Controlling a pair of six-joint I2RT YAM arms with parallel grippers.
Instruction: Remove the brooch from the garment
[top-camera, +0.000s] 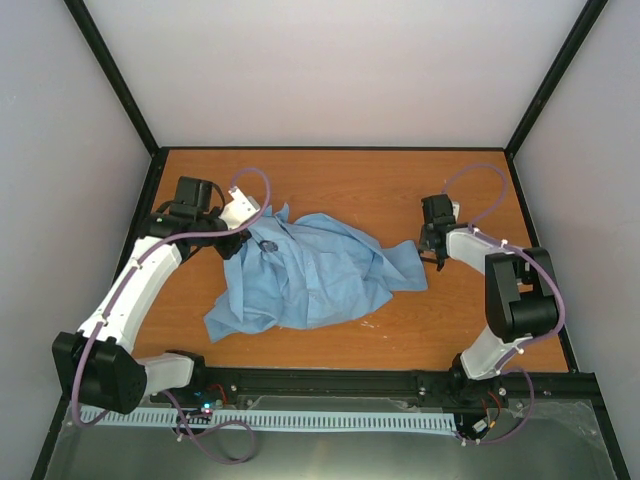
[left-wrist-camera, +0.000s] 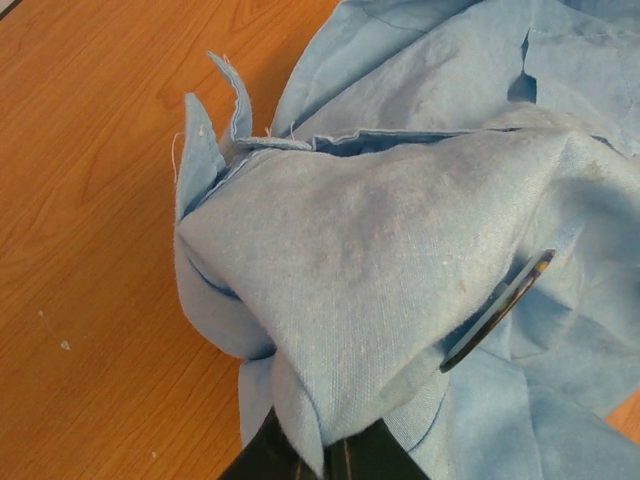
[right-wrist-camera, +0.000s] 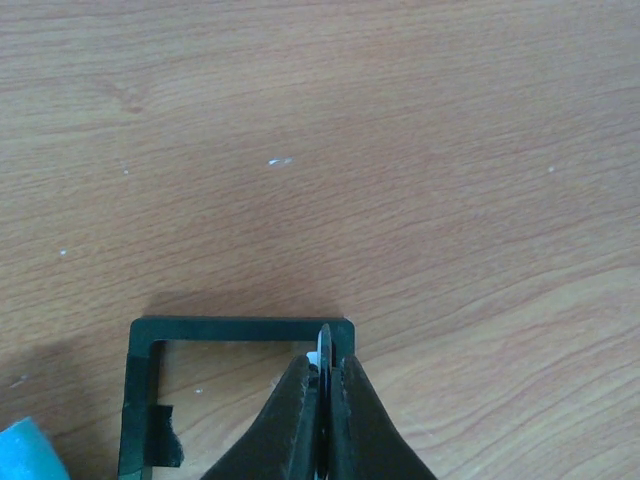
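Brooch (left-wrist-camera: 497, 312) (edge-on, seemingly) against garment (left-wrist-camera: 380, 240).

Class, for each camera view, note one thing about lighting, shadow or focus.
Top external: soft, even light, no strong glare on the table; the black posts splay outward. Left wrist: the shirt shows a sharp weave, the left claw dark at the bottom edge. Right wrist: a soft shadow edges the black frame; the right claw is nearly a silhouette.

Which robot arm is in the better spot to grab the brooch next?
Probably left: the left pincer pinches the shirt right beside the brooch. The right pincer is shut over the table, away from the shirt.
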